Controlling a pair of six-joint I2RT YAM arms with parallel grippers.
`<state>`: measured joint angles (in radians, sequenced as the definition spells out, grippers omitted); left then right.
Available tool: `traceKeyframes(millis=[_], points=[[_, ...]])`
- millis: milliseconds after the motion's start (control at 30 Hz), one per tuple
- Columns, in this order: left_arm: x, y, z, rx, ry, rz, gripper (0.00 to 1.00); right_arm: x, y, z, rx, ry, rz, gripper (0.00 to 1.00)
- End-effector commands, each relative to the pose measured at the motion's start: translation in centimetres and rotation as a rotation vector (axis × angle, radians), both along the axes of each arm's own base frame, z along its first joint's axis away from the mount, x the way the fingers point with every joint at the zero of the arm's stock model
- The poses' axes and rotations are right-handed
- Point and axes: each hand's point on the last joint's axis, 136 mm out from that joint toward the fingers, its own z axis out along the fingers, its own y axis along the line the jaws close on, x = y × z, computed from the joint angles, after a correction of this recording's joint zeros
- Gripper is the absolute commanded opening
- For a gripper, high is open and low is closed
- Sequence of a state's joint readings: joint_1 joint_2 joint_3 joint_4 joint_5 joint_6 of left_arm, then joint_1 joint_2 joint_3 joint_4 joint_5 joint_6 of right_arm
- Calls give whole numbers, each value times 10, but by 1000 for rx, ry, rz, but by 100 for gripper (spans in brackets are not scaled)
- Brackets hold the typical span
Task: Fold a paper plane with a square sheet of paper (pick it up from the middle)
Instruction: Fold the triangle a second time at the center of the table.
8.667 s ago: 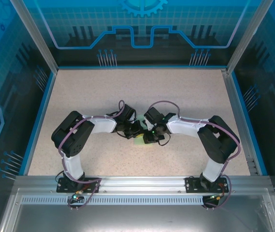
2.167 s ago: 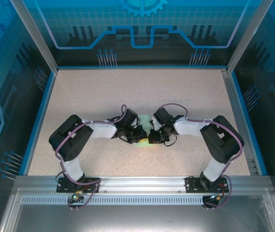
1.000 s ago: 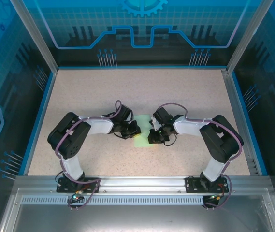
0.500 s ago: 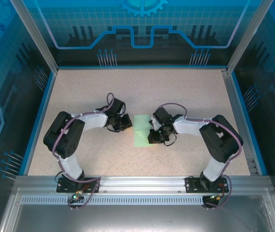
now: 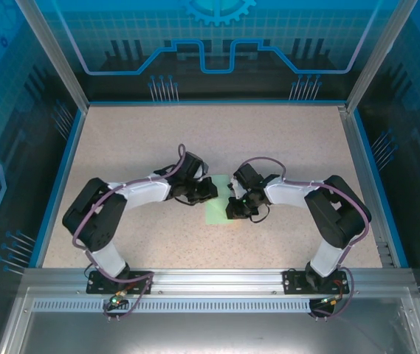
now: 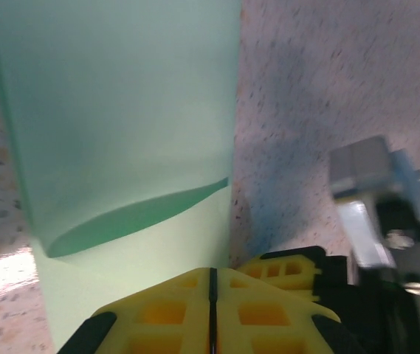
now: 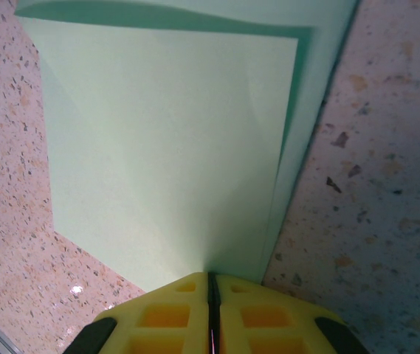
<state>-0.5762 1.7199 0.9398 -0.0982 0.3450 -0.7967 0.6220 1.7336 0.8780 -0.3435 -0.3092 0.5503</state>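
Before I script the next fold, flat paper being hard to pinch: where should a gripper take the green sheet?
Probably the lifted upper flap of the green sheet: a gap beneath it opens toward the left gripper, so come in low from that side.

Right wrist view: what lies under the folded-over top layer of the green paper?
A lower layer of the same paper shows past the top layer's right and far edges, lying on the speckled table. Anything else beneath is covered by the top layer.

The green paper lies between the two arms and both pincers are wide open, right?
No: the left pincer and right pincer are shut, their yellow fingers pressed together in both wrist views. The green paper is where you said.
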Motion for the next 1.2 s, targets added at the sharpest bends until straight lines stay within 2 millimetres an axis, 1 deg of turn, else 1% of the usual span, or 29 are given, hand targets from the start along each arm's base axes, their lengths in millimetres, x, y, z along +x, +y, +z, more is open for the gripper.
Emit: traceKeyframes(millis=[0,133,300,500,600,667,700,733,767,833,900,1033,1167], points=[[-4,-9,-12,-27,50,-8,9,-38,-46,-44,-241,125,-11,9],[-5,-5,-26,11,73,2,9,-34,-39,-37,-205,108,-13,9],[-1,10,-37,92,44,44,8,-29,-34,-30,-185,88,-4,9],[-6,19,-54,131,58,60,7,-23,-30,-20,-171,61,6,10],[-9,22,-59,144,65,62,7,-13,-21,-7,-115,1,10,9],[-9,23,-61,150,67,62,7,-4,-11,8,-64,-47,23,10],[-9,23,-61,151,67,61,6,-3,-8,11,-49,-58,30,10],[-9,24,-62,154,70,60,6,7,2,26,-13,-96,38,10],[-10,24,-63,156,71,59,6,10,8,33,9,-118,49,10],[-10,24,-63,157,73,60,6,14,19,41,31,-144,71,10],[-10,24,-63,159,74,60,6,17,26,41,36,-153,90,10],[-10,24,-65,161,82,65,6,23,37,28,20,-136,104,10],[-12,26,-69,170,97,68,6,33,45,21,25,-141,98,9]])
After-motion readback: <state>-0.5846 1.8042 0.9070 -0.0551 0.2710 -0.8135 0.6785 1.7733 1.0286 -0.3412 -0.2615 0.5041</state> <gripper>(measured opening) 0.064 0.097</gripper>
